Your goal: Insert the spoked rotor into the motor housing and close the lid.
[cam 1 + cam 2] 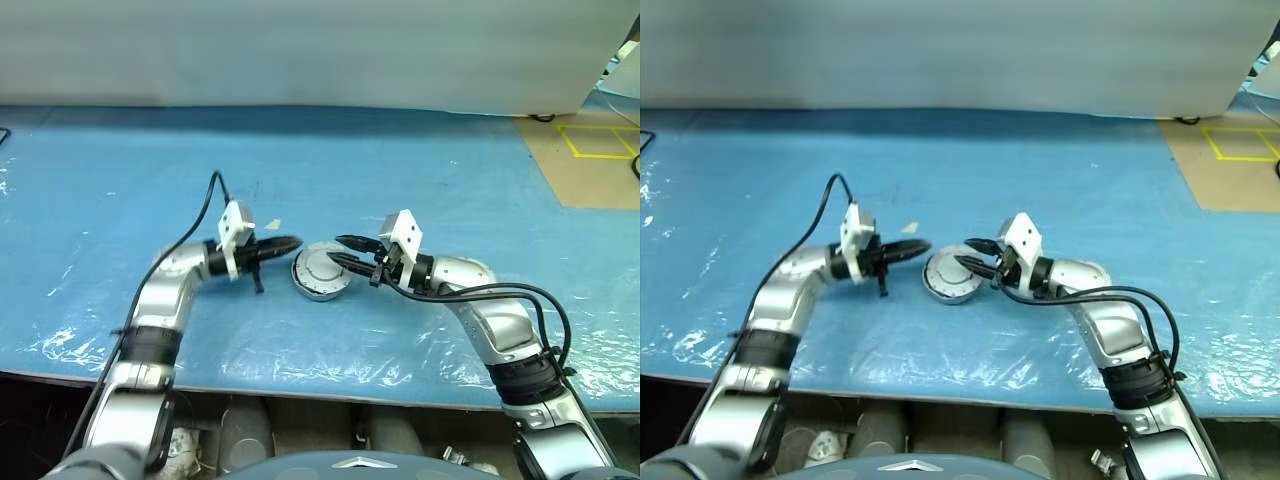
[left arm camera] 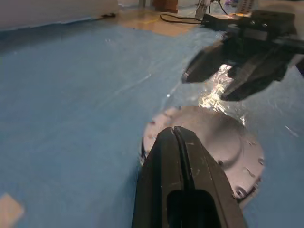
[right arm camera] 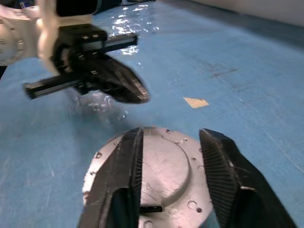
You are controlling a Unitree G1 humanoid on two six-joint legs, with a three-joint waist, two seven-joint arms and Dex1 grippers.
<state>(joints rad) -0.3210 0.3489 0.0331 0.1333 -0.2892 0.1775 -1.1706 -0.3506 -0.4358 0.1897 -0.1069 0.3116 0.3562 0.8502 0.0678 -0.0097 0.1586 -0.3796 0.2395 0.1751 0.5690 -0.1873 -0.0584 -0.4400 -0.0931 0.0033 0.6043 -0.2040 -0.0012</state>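
Note:
The motor housing [image 1: 320, 272] is a short round silver casing lying on the blue table between my two grippers. A flat silver lid [image 3: 164, 164] with a raised round centre and small holes around its rim covers its top, so the inside is hidden. The spoked rotor is out of view. My left gripper [image 1: 292, 242] is shut and empty, level, its tips just left of the housing's rim. My right gripper [image 1: 337, 249] is open, its two fingers [image 3: 216, 166] standing over the housing's right side with nothing between them.
A small pale paper scrap [image 1: 272, 225] lies on the blue sheet [image 1: 450, 170] just beyond the left gripper. Brown table top with yellow tape [image 1: 600, 140] shows at the far right. The table's front edge [image 1: 330, 390] runs close below the arms.

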